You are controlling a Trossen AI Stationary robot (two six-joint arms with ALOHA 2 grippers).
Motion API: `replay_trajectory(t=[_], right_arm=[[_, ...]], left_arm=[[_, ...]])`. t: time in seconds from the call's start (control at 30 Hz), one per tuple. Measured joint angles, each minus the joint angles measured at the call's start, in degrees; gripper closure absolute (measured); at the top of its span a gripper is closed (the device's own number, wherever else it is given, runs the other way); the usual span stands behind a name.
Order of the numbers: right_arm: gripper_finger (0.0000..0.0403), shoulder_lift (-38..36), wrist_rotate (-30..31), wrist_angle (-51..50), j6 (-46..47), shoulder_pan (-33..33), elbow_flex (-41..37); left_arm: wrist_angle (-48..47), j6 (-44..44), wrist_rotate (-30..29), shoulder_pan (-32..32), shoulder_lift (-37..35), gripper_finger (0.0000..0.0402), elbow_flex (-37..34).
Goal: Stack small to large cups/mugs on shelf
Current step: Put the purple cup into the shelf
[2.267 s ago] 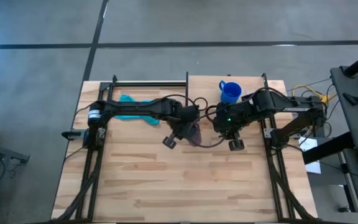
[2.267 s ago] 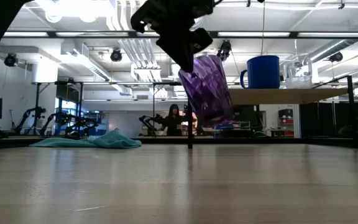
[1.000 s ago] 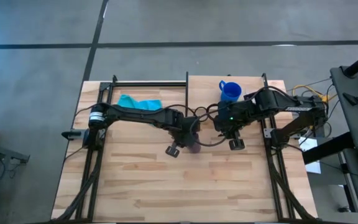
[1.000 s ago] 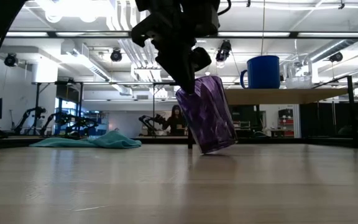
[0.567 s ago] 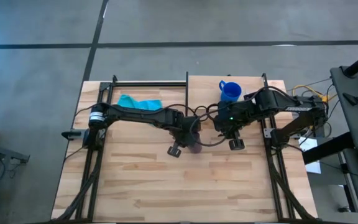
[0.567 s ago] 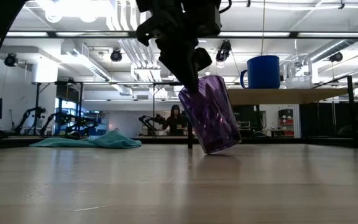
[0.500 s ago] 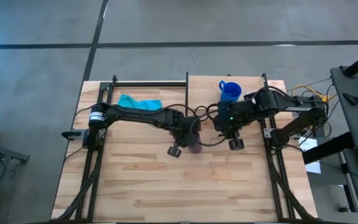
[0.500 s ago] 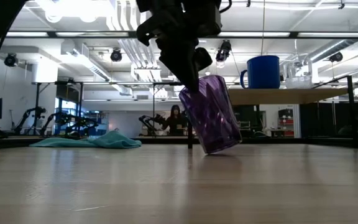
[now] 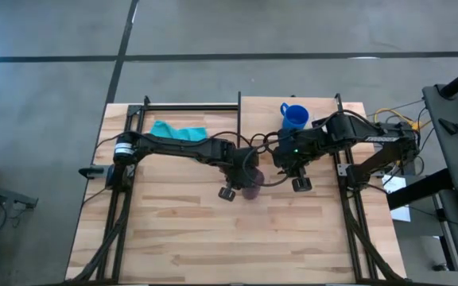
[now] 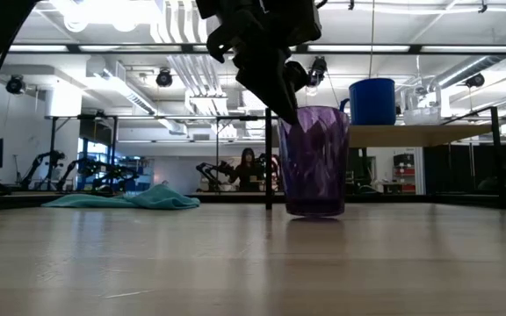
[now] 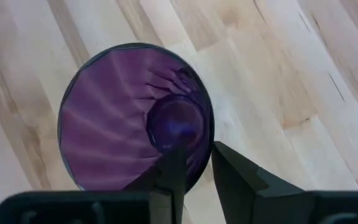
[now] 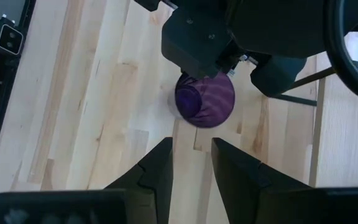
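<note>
The left tool (image 11: 194,171) straddles the rim of the purple tumbler (image 10: 314,160), one finger inside and one outside, letting go of its wall. The single tumbler stands upright on the surface (image 9: 181,230), just left of the shelf (image 10: 411,133). The right tool (image 12: 191,165), fingers slightly apart and holding nothing, hovers beside the tumbler. One blue mug (image 9: 293,117) sits on the shelf; only the low view shows the clear cup (image 10: 422,114) beside it. One teal cloth (image 9: 177,130) lies far left.

Open tabletop (image 9: 213,230) nearside; purple tumbler (image 10: 313,160) blocks centre.
</note>
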Motion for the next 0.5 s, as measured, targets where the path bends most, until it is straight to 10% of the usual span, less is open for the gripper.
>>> replay_trajectory(t=[0.5], right_arm=[[0.0298,0.0,0.0,-0.2,4.3,0.0,0.0]], left_arm=[[0.2,-1.6,0.9,-1.1,-0.1,0.0337,0.3]])
